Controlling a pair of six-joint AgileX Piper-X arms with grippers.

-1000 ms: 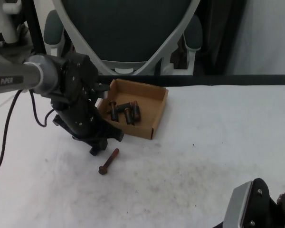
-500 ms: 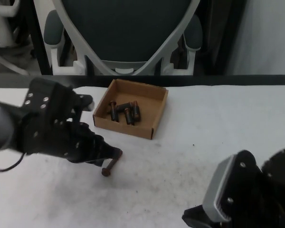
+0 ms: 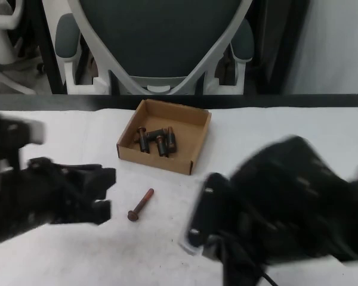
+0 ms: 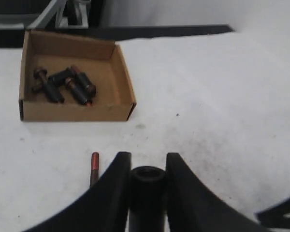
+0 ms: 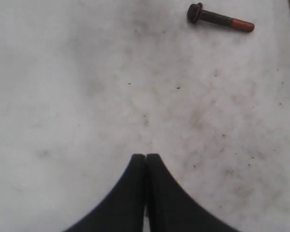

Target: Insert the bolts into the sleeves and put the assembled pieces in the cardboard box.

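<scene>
- The left gripper (image 4: 147,159) is clamped on a black sleeve (image 4: 147,189). The sleeve stands between the two fingers, its open end facing away from the wrist, and the inner face of each finger presses against its side.
- The right gripper (image 5: 145,156) holds nothing. Its two fingers are pressed together with no gap between them, and it hangs above the bare white bench cover (image 5: 77,96).
- A loose bolt (image 4: 94,168) lies flat on the bench. In the left wrist view it is just beside the gripper's finger, on the side nearer the box, and it does not touch the finger. In the right wrist view the same bolt (image 5: 220,18) lies well apart from the closed fingertips, its dark head at one end and its reddish shank at the other.
- In the high view the bolt (image 3: 139,204) lies between the two arms. The left arm (image 3: 48,199) is raised over the bench on one side and the right arm (image 3: 280,208) on the other, both blurred.
- The cardboard box (image 4: 123,79) sits on the bench beyond the bolt and is open on top. Several assembled pieces (image 4: 79,92) lie inside it, bunched toward one end and resting on its floor.
- In the high view the box (image 3: 200,146) is toward the far edge of the bench, with an office chair (image 3: 161,36) behind it.
</scene>
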